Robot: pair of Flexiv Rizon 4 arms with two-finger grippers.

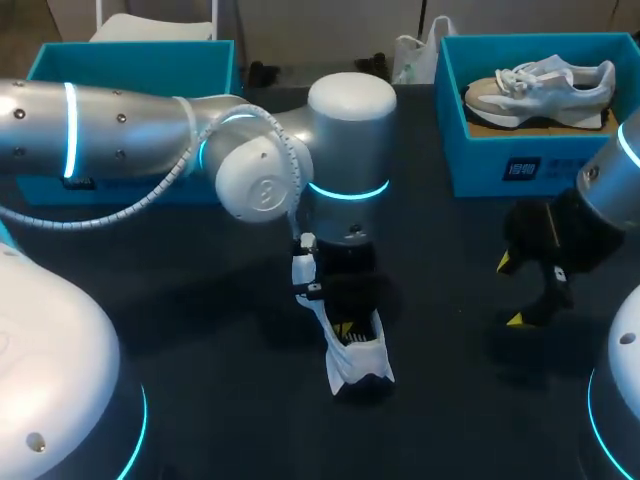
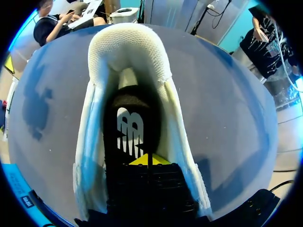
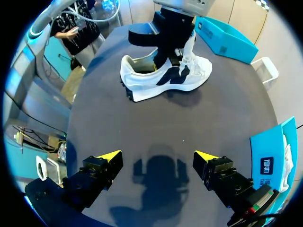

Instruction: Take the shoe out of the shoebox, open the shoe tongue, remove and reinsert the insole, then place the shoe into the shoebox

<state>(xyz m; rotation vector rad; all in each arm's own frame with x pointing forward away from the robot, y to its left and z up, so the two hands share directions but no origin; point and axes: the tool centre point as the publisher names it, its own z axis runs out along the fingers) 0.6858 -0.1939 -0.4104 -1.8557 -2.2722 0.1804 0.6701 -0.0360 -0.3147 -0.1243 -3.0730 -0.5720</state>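
White shoe (image 1: 358, 362) is out of the box, on its sole mid-desk, well apart from the blue shoebox (image 1: 500, 165) at far right, which holds a second shoe (image 1: 540, 90). Its long axis runs far-to-near on the dark desk (image 1: 200, 330), heel end toward you, toe under the left wrist.

Your left gripper (image 2: 144, 160) is down inside the shoe opening, jaws together over the dark insole (image 2: 130, 132). Can't tell if they pinch it.

Your right gripper (image 3: 157, 155) hovers over bare desk, jaws wide apart and empty, with the shoe ahead of it, side-on and apart. The left arm is nearer, so the insole pull looks like its job.

Hidden: tongue and laces behind the left gripper body. The insole edge is too dark to read.
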